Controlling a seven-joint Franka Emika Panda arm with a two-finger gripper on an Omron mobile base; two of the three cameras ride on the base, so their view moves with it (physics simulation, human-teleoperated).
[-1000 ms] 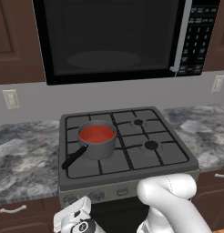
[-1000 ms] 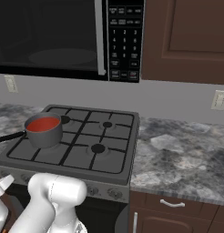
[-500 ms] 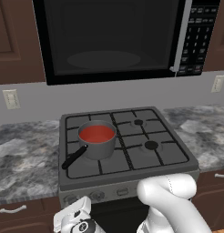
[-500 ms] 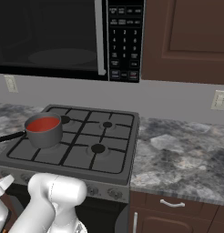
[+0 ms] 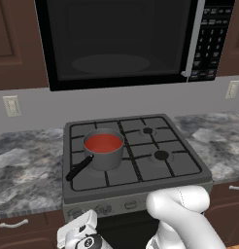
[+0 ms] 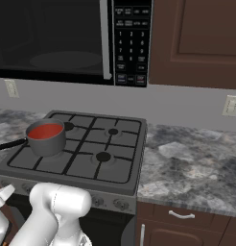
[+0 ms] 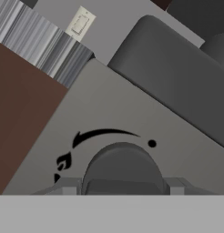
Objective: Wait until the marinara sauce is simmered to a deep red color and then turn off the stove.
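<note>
- Your claw (image 7: 122, 187) sits low at the front face of the wide grey gas stove (image 5: 136, 187); in the hand view its two fingertips (image 7: 68, 185) stand on either side of a round grey knob (image 7: 122, 170), touching or nearly touching its edges
- You can take the claw as clamped on that knob, partly closed, though the pads' contact is cut off at the bottom of the hand view
- In the left base view the white wrist and hand (image 5: 80, 234) hang below the stove's front edge, at its left end, just under the row of small grey knobs (image 5: 103, 209)
- The smooth red marinara sauce (image 5: 103, 143) lies well above and behind the claw, on the stove's top at the front-left burner
- It forms a flat round disc, orange-red to red, with an even surface, rimmed by a small grey saucepan (image 5: 106, 158)
- In the right base view the sauce (image 6: 44, 130) sits on the left side of the black grates (image 6: 86, 153), apart from the other burners
- The saucepan stands upright; its long black handle (image 5: 78, 168) points toward the stove's front-left corner, so the long axis runs diagonally from pan to that corner
- A big black microwave (image 5: 126, 39) hangs above the stove, and grey marbled counter (image 6: 196, 166) lies to each side
</note>
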